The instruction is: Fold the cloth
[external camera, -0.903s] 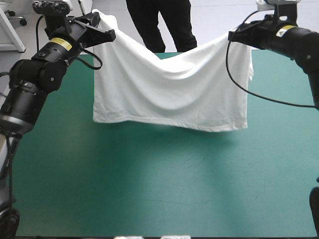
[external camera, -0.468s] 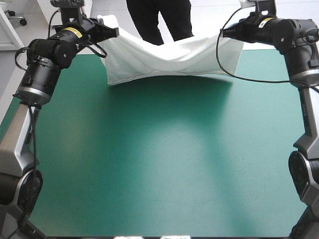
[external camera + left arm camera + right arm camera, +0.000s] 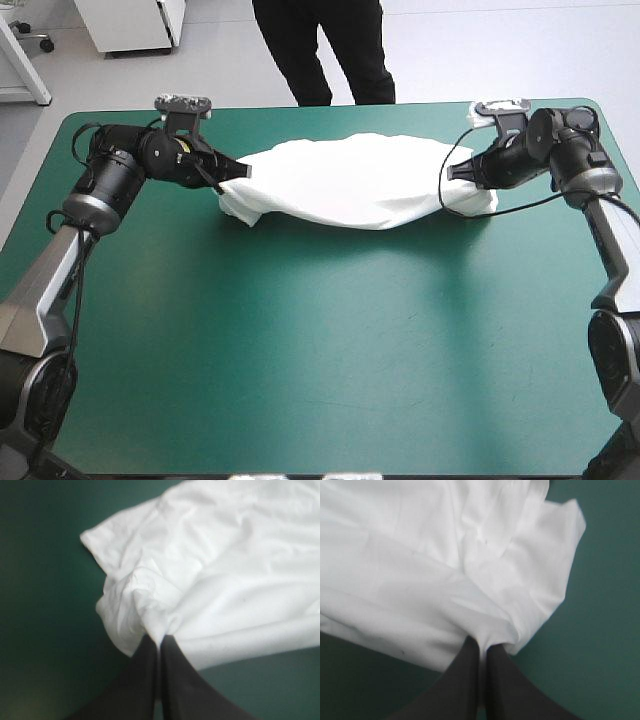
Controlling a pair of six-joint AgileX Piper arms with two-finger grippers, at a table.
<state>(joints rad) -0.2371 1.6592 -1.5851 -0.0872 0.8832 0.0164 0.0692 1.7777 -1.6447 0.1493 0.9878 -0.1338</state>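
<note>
The white T-shirt (image 3: 350,182) lies as a long rumpled band across the far half of the teal-green table (image 3: 320,350), stretched between the two arms. My left gripper (image 3: 240,172) is shut on the T-shirt at its left end, well above the cover. My right gripper (image 3: 456,172) is shut on the T-shirt at its right end. Seen from the left wrist, the black fingers (image 3: 150,665) meet in a point with a pinch of the T-shirt (image 3: 225,570) gathered between them. From the right wrist, the fingers (image 3: 470,665) likewise pinch the T-shirt (image 3: 420,570), which spreads ahead in folds.
A black cable loops from the right wrist beside the T-shirt's right end. The near half of the table shows bare teal-green cover. The far edge of the table runs just behind the T-shirt.
Both arms have come down. The T-shirt, hanging high between them earlier, now rests on the table as a collapsed band. Both grippers have kept their hold.
</note>
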